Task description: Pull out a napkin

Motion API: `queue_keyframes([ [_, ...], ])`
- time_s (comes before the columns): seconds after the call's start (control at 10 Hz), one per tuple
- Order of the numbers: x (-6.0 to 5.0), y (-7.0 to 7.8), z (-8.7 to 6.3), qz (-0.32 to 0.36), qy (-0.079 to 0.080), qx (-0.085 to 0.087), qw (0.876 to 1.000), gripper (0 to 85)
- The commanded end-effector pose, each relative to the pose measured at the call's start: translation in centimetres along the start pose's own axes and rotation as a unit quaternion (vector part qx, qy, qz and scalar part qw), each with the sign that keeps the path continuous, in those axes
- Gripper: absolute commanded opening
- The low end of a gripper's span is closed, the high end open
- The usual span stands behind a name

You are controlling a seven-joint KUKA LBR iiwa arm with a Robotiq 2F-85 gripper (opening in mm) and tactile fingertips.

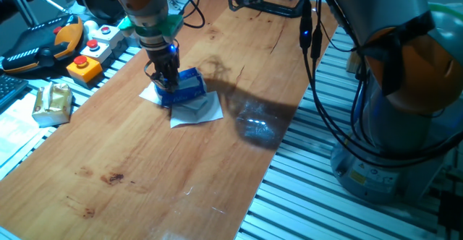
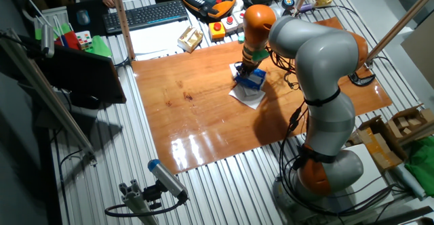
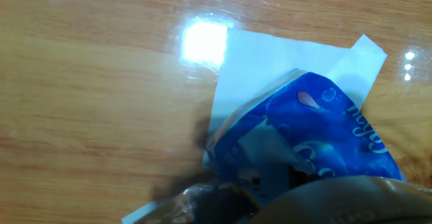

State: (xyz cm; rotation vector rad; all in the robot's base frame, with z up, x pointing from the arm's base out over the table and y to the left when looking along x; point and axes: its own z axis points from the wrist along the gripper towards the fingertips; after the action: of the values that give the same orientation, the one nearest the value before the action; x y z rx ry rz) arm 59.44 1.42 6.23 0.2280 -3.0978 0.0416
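Observation:
The small blue plastic packet [image 1: 188,86] lies on larger white paper sheets [image 1: 197,112] on the wooden table [image 1: 145,168]. My gripper [image 1: 163,83] stands straight down on the packet's left end. In the hand view the packet [image 3: 331,129] is torn open, and a pale greyish-white fold of napkin [image 3: 266,146] sticks out of the opening. My gripper [image 3: 266,191] has its dark blurred fingers [image 3: 337,198] a little apart around that fold. The white sheets [image 3: 270,62] show beneath. In the other fixed view the gripper [image 2: 247,71] hides only the left end of the packet [image 2: 255,80].
A yellow box with a red stop button [image 1: 85,65], a teach pendant [image 1: 36,45] and a yellowish wrapped pack [image 1: 52,103] lie left of the table. Cables [image 1: 311,30] hang at the right, beside the robot base [image 1: 405,103]. A keyboard [image 2: 146,13] lies beyond the table.

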Motion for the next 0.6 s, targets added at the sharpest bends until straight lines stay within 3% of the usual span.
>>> queue_keyframes([
  [0.0, 0.02, 0.05, 0.02, 0.001, 0.0, -0.001, 1.0, 33.3],
  [0.4, 0.03, 0.31, 0.5, 0.0, -0.005, -0.006, 1.0, 30.0],
  [0.5, 0.02, 0.31, 0.49, -0.006, -0.008, -0.004, 1.0, 21.3],
])
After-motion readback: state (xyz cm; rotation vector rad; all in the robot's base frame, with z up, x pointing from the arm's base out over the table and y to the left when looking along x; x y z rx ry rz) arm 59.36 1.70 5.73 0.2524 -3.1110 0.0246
